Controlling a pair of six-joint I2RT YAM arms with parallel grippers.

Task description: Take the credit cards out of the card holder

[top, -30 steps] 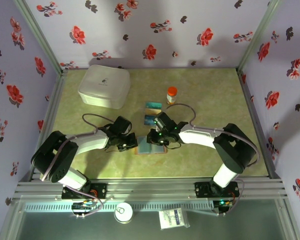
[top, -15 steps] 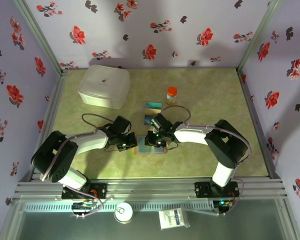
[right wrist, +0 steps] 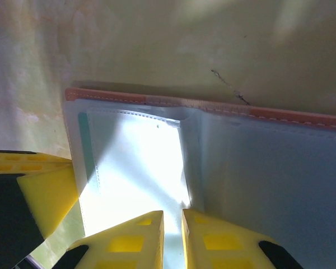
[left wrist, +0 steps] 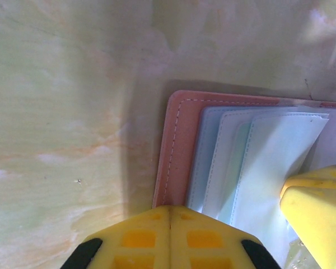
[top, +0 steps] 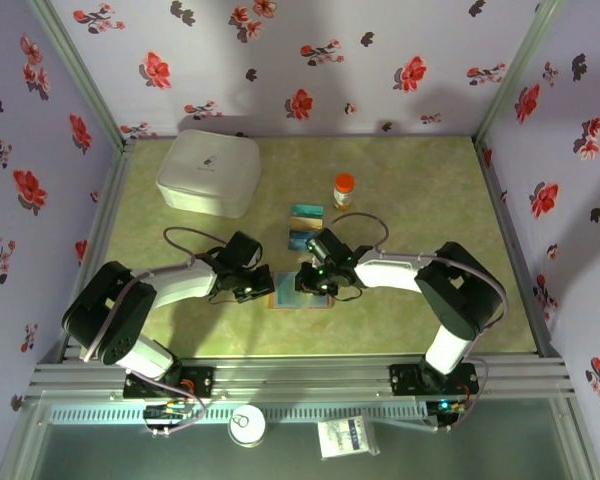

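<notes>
Your top camera sits high up behind the arms [top: 175, 285] and looks down on the whole desk [top: 410, 190]. Your left wrist camera looks down from very close at one edge of the open card holder [left wrist: 176, 145]. Your right wrist camera is just as close, over another part of it. All three views share that card holder.

From overhead my left gripper [top: 267, 289] and right gripper [top: 311, 284] cover parts of the card holder [top: 298, 303], its middle and near edge peek out. Right wrist cam: glare whites out the pocket [right wrist: 140, 162], can't tell what's in it or whether I'm pinching anything.
</notes>
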